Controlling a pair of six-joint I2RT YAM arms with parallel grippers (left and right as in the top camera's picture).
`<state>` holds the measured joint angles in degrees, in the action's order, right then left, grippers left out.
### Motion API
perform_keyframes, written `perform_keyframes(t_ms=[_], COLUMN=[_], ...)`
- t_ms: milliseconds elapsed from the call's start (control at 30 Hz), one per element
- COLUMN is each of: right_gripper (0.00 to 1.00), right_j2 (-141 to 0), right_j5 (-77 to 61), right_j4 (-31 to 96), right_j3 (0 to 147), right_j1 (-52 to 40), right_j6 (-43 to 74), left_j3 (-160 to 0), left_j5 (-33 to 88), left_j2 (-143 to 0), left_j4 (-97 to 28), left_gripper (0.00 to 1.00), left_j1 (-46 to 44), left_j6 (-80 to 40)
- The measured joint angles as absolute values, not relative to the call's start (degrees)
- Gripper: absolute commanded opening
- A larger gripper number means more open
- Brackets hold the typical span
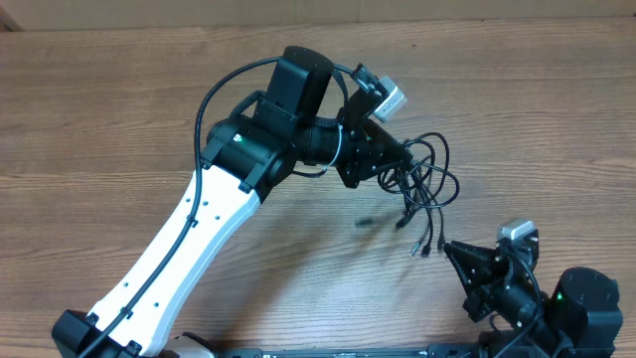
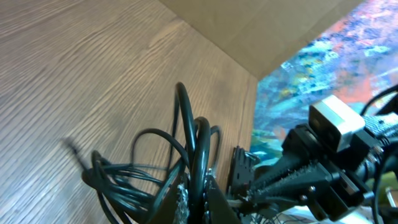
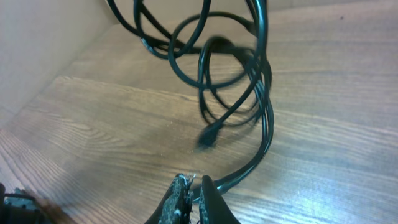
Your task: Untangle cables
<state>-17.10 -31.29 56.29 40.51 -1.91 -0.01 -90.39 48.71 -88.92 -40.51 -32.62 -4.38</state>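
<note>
Your left gripper (image 2: pixel 198 194) has its fingers pressed together on the cables (image 2: pixel 184 112): in the left wrist view several black strands run straight up out of the pinch and fan into loops above the wood. Your right gripper (image 3: pixel 194 186) is closed too, its two tips meeting on a single strand that curves away to the right and climbs into the same tangle. From the right wrist you can see that tangle hanging off the surface as stacked loops, with one dark plug (image 3: pixel 208 138) dangling below them, blurred, its shadow on the boards underneath. From overhead, the bundle hangs right of centre above the table (image 1: pixel 119 119), bunched against the left fingertips at its left side, with loose loops spreading to the right and a few thin ends trailing down toward the right fingertips. Two or three small plugs hang at those ends, just beside the right tips; you cannot tell from above which end is pinched. The two grippers are near each other but not touching, the left above and the right below in the overhead view. The left arm reaches in from the bottom left corner, the right arm from the bottom right.
</note>
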Motion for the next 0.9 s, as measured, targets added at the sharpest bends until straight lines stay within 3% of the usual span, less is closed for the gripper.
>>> perform_keyframes(t_ms=[67,233,467,633,900], right_gripper=[0.07,0.41,0.67,0.75,0.78], right_j2=[-17.1,-17.1,-17.1,-17.1,-17.1], right_j5=[-31.3,-31.3,-31.1,-31.1,-30.8], right_j4=[57.1,57.4,57.4,55.5,50.0], right_j3=[40.5,40.5,40.5,40.5,40.5], right_j1=[-1.9,-1.9,-1.9,-1.9,-1.9], right_j6=[0.0,0.3,0.1,0.6,3.9], left_j3=[-90.4,-90.4,-90.4,-90.4,-90.4], left_j5=[47.8,47.3,47.3,47.5,56.5], left_j2=[-88.9,-88.9,-88.9,-88.9,-88.9], left_j4=[-40.5,-40.5,-40.5,-40.5,-36.8], left_gripper=[0.04,0.04,0.04,0.04,0.04], left_j1=[-32.6,-32.6,-32.6,-32.6,-32.6], left_j6=[-5.3,-6.3,-7.1,-7.2,-7.4])
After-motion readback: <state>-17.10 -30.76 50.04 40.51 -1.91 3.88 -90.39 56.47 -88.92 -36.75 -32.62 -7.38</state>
